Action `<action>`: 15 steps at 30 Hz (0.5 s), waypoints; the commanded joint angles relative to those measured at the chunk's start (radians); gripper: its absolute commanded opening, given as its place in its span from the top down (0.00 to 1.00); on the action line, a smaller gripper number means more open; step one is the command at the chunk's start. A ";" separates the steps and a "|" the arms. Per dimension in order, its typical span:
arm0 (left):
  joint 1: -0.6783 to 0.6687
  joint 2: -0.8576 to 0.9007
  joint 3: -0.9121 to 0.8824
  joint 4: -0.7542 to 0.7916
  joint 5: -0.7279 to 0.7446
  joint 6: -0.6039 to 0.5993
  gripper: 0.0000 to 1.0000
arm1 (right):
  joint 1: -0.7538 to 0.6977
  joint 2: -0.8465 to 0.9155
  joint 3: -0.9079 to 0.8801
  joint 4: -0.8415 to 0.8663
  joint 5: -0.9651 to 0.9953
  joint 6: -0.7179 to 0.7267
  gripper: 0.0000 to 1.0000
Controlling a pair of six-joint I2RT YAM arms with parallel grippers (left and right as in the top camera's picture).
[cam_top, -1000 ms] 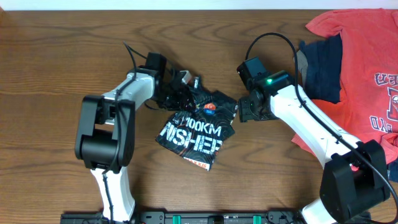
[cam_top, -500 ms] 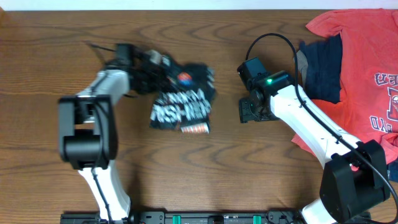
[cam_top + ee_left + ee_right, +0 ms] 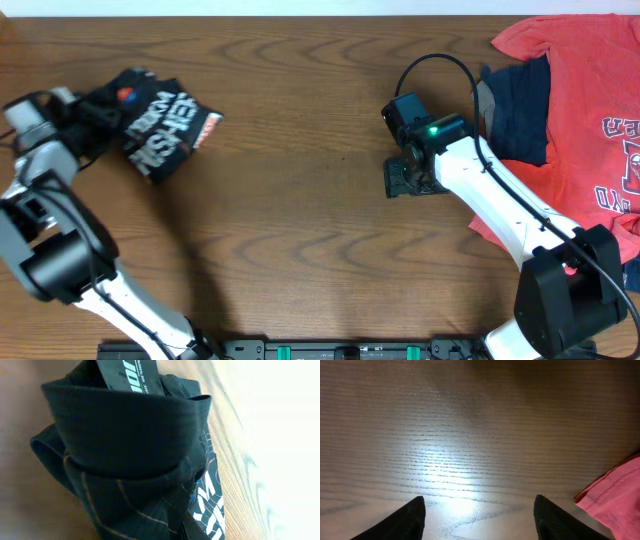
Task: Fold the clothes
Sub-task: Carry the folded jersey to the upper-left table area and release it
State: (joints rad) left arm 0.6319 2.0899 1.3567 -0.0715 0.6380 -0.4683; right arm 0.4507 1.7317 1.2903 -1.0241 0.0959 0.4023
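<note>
Tightly bundled black T-shirt (image 3: 160,115) — white lettering, thin orange lines.

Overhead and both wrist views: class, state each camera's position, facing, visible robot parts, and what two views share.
Overhead: above the table, facing down; both arms show.
Left wrist: close on black T-shirt; no fingers visible.
Right wrist: faces down at the table; open right pincer shows.
Shared: overhead and right wrist show red T-shirt.

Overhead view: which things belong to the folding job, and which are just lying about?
Job: black T-shirt, bunched far left, in the left gripper.
Lying about: red T-shirt, navy garment, both far right.
</note>
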 commanded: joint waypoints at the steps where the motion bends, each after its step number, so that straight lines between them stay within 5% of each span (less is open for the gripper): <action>1: 0.040 0.013 0.007 -0.003 -0.007 -0.027 0.87 | -0.007 -0.019 0.013 0.003 0.012 0.013 0.32; 7: 0.097 0.013 0.007 -0.025 -0.007 -0.027 0.86 | -0.007 -0.019 0.013 -0.004 0.012 0.020 0.32; 8: 0.100 0.013 0.007 -0.028 -0.006 -0.027 0.77 | -0.007 -0.019 0.013 -0.003 0.012 0.020 0.32; 11: 0.101 0.013 0.007 -0.048 -0.006 -0.026 0.10 | -0.007 -0.019 0.013 0.002 0.012 0.020 0.32; 12: 0.101 0.013 0.007 -0.061 -0.006 -0.024 0.02 | -0.007 -0.019 0.013 0.003 0.012 0.020 0.32; 15: 0.101 0.013 0.007 -0.119 -0.024 -0.023 0.02 | -0.007 -0.019 0.013 0.002 0.012 0.020 0.31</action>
State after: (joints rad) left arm 0.7315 2.0907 1.3567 -0.1623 0.6273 -0.4988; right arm 0.4507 1.7317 1.2903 -1.0237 0.0959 0.4095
